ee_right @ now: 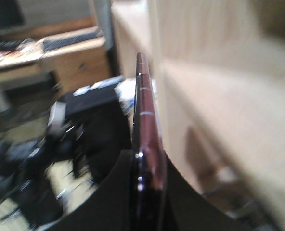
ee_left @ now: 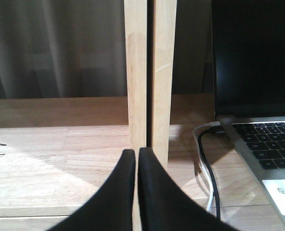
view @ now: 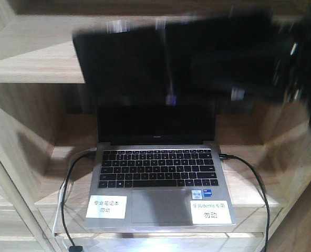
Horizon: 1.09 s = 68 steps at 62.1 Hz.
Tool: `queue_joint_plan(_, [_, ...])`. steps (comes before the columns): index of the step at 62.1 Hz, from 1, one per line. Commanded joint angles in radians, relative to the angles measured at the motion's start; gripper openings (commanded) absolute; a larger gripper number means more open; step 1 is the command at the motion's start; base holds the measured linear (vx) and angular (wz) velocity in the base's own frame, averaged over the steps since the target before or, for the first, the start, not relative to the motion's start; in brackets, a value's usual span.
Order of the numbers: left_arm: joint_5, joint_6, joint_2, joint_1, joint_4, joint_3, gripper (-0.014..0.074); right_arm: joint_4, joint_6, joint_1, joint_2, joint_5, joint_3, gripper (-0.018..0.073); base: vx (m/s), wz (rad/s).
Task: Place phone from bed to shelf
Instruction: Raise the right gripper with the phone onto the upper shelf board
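blurred black phone (view: 182, 58) hangs edge-on in the right gripper (ee_right: 147, 187), jaws clamped on it, above the grey laptop (view: 158, 178) (lid open) near the shelf's (view: 34, 58) front edge; left gripper (ee_left: 136, 163) pinched together, holding nothing.

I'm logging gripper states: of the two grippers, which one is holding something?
The right gripper: it is shut on the phone, whose thin pinkish edge sticks out from between its fingers. The left gripper is shut with nothing between its fingers, hovering over the shelf.

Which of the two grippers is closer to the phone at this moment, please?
Right. The right gripper is clamped on the phone, holding it edge-on beside the shelf. The left gripper, shut, sits by a shelf upright, no phone in its view.
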Motion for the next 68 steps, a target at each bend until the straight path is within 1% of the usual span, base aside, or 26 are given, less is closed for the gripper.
queue_joint_plan(1, [-0.073,-0.004,-0.006,-0.004,-0.009,0.002,0.0001,0.074,0.013,-0.003,-0.016,-0.129,-0.073,-0.0004,0.00,0.00])
queue_joint_plan(8, [-0.073,-0.004,-0.006,-0.004,-0.009,0.002,0.0001,0.077,0.014,-0.003,0.015,-0.175,-0.117,-0.0004,0.00,0.00])
queue_joint_plan(27, [-0.073,-0.004,-0.006,-0.004,-0.009,0.002,0.0001,0.077,0.065,0.000,0.179,-0.176,-0.299,-0.0004,0.00,0.00])
queue_joint_plan(33, [-0.073,-0.004,-0.006,-0.004,-0.009,0.002,0.0001,0.077,0.065,0.030,0.222,-0.185,-0.358,-0.0004,0.00,0.00])
queue_joint_plan(40, [-0.073,-0.004,-0.006,-0.004,-0.009,0.002,0.0001,0.064,0.065,0.091,0.292,-0.205,-0.433,-0.0004,0.00,0.00])
queue_joint_plan(48, [-0.073,-0.004,-0.006,-0.004,-0.009,0.002,0.0001,0.023,0.109,0.140,0.371,-0.231,-0.511,-0.0004,0.00,0.00])
queue_joint_plan(56, [-0.073,-0.004,-0.006,-0.004,-0.009,0.002,0.0001,-0.004,0.117,0.177,0.449,-0.263,-0.577,-0.0004,0.00,0.00])
queue_joint_plan(68, [-0.073,-0.004,-0.006,-0.004,-0.009,0.002,0.0001,-0.007,0.117,0.219,0.541,-0.315,-0.645,-0.0004,0.00,0.00])
